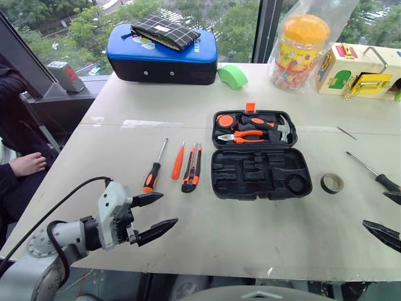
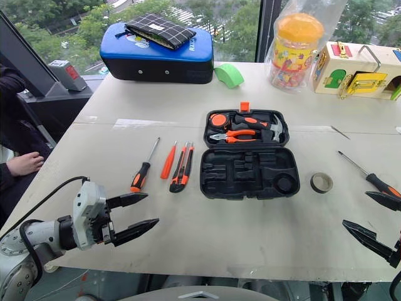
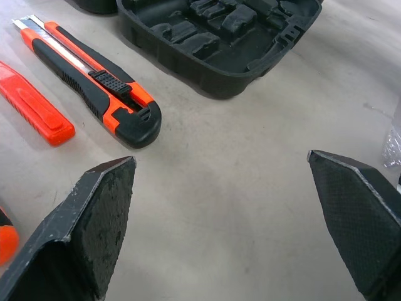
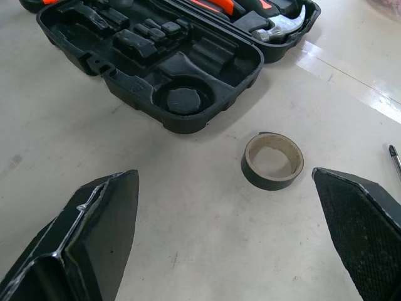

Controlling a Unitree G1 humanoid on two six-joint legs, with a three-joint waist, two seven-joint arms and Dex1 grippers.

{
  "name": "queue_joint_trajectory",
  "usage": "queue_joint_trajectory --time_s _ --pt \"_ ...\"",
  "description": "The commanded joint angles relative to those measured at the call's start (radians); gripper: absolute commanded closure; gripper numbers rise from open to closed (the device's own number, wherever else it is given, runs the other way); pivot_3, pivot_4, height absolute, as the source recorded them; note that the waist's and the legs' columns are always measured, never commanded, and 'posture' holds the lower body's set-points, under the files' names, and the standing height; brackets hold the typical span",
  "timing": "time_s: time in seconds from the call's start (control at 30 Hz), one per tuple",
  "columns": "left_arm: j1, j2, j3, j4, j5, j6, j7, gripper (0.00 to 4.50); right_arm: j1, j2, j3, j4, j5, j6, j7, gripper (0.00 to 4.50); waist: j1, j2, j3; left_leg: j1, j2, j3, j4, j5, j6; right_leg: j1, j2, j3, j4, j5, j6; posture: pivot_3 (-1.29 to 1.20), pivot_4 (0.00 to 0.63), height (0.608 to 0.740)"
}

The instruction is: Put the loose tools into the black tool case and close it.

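Black moulded plastic — the tool case lies open at the middle of the pale counter, its lid half toward the far edge holding pliers, a hammer and an orange latch, its near half showing empty recesses. Toward the counter's left edge, three loose tools lie side by side: an orange-and-black screwdriver, a small all-orange screwdriver and the utility knife, the knife nearest the case but apart from it. Toward the right edge, a small black tape roll rests just beside the case, and a second screwdriver lies beyond it. Left end effector hangs over the near left part of the counter, fingers spread apart, holding nothing; right end effector sits at the near right corner — likewise apart and empty. At the far edge stand a blue-topped case, a green arch-shaped block, a wrapped yellow jar and a toy lock box.
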Motion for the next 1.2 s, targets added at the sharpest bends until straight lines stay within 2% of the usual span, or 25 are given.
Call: queue_joint_trajectory --time_s 0.03,0.17,0.27,0.37,0.57,0.7,0.8,0.93,1.0,1.1,1.17,1.2 --pt "-0.063 -0.062 0.013 -0.015 -0.011 0.013 0.117 0.03 -0.039 -0.001 0.012 -0.064 0.019 0.002 -0.058 0.0 0.0 0.001 0.0 0.0 0.0 0.0 0.0 0.0 0.0 0.0 0.0 0.0 0.0 0.0 0.0 0.0 0.15 0.74" --pt "-0.184 -0.19 0.024 -0.012 -0.023 0.099 0.363 0.03 -0.099 0.01 0.06 -0.115 0.048 0.02 -0.12 0.0 0.001 0.001 0.0 0.0 0.0 0.0 0.002 0.0 0.0 0.001 -0.001 0.0 -0.001 0.0 0.0 0.0 0.15 0.74" --pt "-0.271 -0.23 0.018 -0.027 0.068 0.199 0.593 0.03 -0.141 0.0 0.083 -0.154 0.132 0.056 -0.125 0.0 0.002 -0.002 0.0 0.0 -0.001 0.0 0.003 0.0 0.0 0.001 0.0 0.0 0.0 0.003 0.004 0.0 0.15 0.74" --pt "-0.329 -0.218 0.005 -0.027 0.042 0.276 0.622 0.03 -0.168 -0.023 0.108 -0.202 0.195 0.086 -0.124 0.0 0.0 -0.002 0.0 -0.001 -0.001 -0.002 0.003 0.0 0.0 0.001 0.001 -0.002 0.001 0.003 0.004 0.0 0.15 0.74" --pt "-0.404 -0.198 -0.051 0.035 0.176 0.38 0.756 0.03 -0.227 -0.068 0.167 -0.26 0.247 0.111 -0.123 0.0 -0.001 -0.002 0.0 0.0 -0.001 -0.002 0.002 0.0 0.0 0.001 0.002 -0.003 0.002 0.003 0.004 0.0 0.15 0.74" --pt "-0.415 -0.219 -0.1 0.066 0.229 0.443 0.814 0.03 -0.254 -0.073 0.204 -0.271 0.245 0.108 -0.13 0.0 -0.001 -0.002 0.0 0.0 -0.001 -0.002 0.002 0.0 0.0 0.001 0.003 -0.003 0.002 0.003 0.004 0.0 0.15 0.74" --pt "-0.389 -0.231 -0.133 0.075 0.237 0.445 0.793 0.87 -0.251 -0.066 0.218 -0.265 0.227 0.095 -0.125 0.0 0.0 -0.003 0.0 0.0 -0.002 -0.002 0.002 0.0 0.0 0.001 0.002 -0.003 0.002 0.003 0.004 0.0 0.15 0.74" --pt "-0.37 -0.241 -0.146 0.084 0.245 0.423 0.76 2.87 -0.24 -0.056 0.224 -0.248 0.203 0.071 -0.111 0.0 0.001 -0.001 -0.001 0.0 -0.002 -0.003 0.002 0.0 0.0 0.001 0.001 -0.003 0.002 0.003 0.004 0.0 0.15 0.74" --pt "-0.369 -0.245 -0.14 0.089 0.247 0.407 0.75 3.69 -0.239 -0.052 0.226 -0.244 0.196 0.064 -0.112 0.0 0.001 -0.002 -0.001 0.0 -0.002 -0.002 0.002 0.0 0.0 0.001 0.0 -0.003 0.002 0.003 0.004 0.0 0.15 0.74" --pt "-0.395 -0.249 -0.09 0.091 0.205 0.332 0.682 3.67 -0.238 -0.046 0.23 -0.243 0.189 0.06 -0.125 0.0 0.002 -0.002 0.0 0.0 -0.002 -0.002 0.002 0.0 0.0 0.001 -0.001 -0.003 0.002 0.003 0.004 0.0 0.15 0.74" --pt "-0.482 -0.191 -0.064 0.097 0.122 0.276 0.516 3.67 -0.225 -0.033 0.223 -0.241 0.183 0.063 -0.14 0.0 0.005 -0.004 0.001 0.0 -0.003 -0.003 0.002 0.0 0.0 0.001 -0.001 -0.004 0.002 0.003 0.004 0.0 0.15 0.74" --pt "-0.543 -0.127 -0.101 0.104 0.094 0.268 0.389 3.67 -0.209 -0.026 0.213 -0.239 0.182 0.063 -0.144 0.0 0.009 -0.005 0.002 -0.001 -0.002 -0.004 0.002 0.0 0.0 0.001 -0.001 -0.005 0.002 0.003 0.004 0.0 0.15 0.74"
